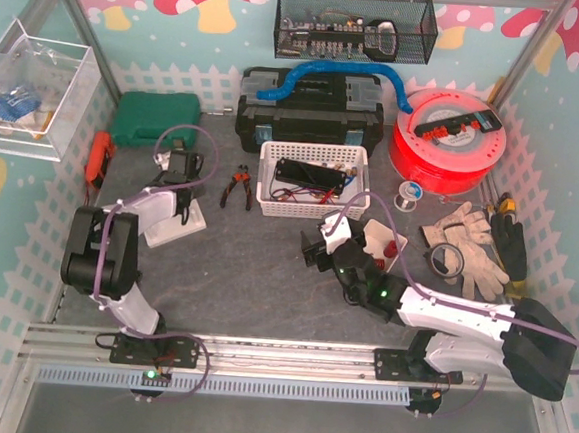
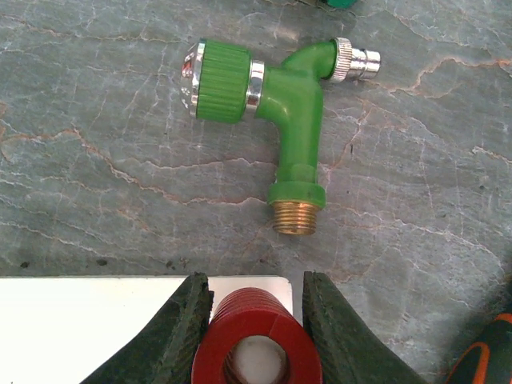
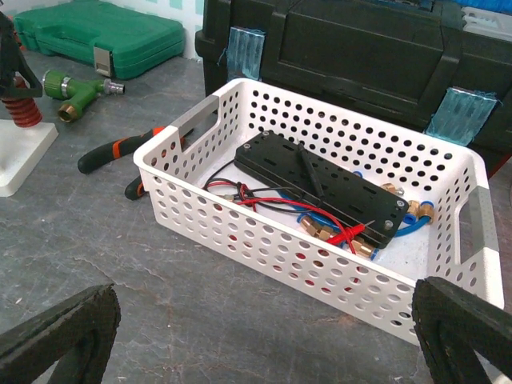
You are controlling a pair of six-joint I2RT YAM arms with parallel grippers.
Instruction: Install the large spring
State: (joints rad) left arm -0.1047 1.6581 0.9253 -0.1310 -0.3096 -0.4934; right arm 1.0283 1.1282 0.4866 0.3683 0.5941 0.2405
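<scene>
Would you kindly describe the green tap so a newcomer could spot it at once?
Find the green tool case at the back left. On the grey tabletop between it and the white block lies the tap, an elbow-shaped fitting. Alone among its neighbours, it has a ribbed green knob and brass thread.

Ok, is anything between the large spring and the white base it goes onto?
Nothing visible. The red spring, held between the left fingers, is right over the white base; the green tap fitting lies apart on the table beyond it.
</scene>
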